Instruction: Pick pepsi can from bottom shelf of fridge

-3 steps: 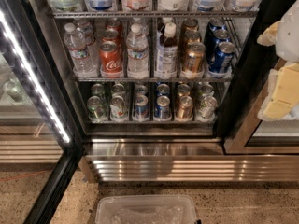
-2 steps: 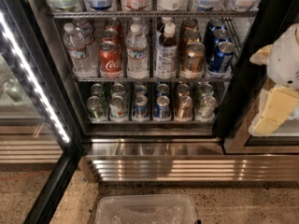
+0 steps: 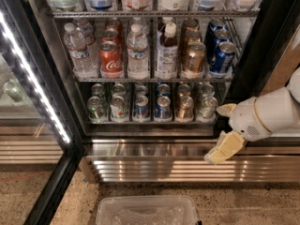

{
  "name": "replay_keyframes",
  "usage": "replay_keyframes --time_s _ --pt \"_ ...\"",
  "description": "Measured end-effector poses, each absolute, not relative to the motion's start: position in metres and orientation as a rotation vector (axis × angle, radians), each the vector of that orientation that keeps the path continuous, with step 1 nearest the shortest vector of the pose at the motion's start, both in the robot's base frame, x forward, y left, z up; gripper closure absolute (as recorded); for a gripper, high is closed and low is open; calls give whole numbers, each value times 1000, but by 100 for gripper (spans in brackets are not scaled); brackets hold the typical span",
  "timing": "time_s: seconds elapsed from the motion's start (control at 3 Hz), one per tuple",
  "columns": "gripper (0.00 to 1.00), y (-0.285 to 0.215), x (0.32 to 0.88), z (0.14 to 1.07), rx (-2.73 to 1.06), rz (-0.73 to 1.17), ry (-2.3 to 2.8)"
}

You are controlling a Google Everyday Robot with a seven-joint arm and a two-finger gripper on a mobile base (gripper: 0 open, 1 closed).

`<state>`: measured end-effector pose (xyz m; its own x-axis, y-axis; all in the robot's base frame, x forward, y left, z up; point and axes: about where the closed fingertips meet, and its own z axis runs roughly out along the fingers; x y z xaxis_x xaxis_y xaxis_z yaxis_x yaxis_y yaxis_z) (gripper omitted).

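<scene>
The fridge stands open, with wire racks full of drinks. On the bottom shelf there is a row of short cans behind a thin front rail. Two short blue cans with silver tops stand at the front middle, the pepsi can and a similar one to its left. More cans stand behind them. My gripper, white with cream fingers, is low at the right, just outside the shelf's right end and in front of the steel base. It is open and empty, to the right of the cans.
The middle rack holds water bottles, a red cola can, bronze cans and taller dark-blue cans. The glass door with its LED strip hangs open at left. A clear plastic bin sits on the floor below the ribbed base.
My arm has come down and leftward from the right edge. The gripper is now lower, level with the bottom shelf. The cans have not moved.
</scene>
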<state>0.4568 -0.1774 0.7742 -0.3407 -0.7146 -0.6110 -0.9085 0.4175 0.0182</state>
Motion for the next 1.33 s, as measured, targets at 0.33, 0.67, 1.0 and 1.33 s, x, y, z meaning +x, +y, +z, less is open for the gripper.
replay_keyframes --time_s 0.33,0.67,1.0,1.33 --pt "0 -153 487 743 -1249 618 2114" --pt "0 -152 490 736 -1235 630 2117" --pt "0 -148 491 727 -1203 680 2120" --pt "0 -131 509 703 -1109 755 2101"
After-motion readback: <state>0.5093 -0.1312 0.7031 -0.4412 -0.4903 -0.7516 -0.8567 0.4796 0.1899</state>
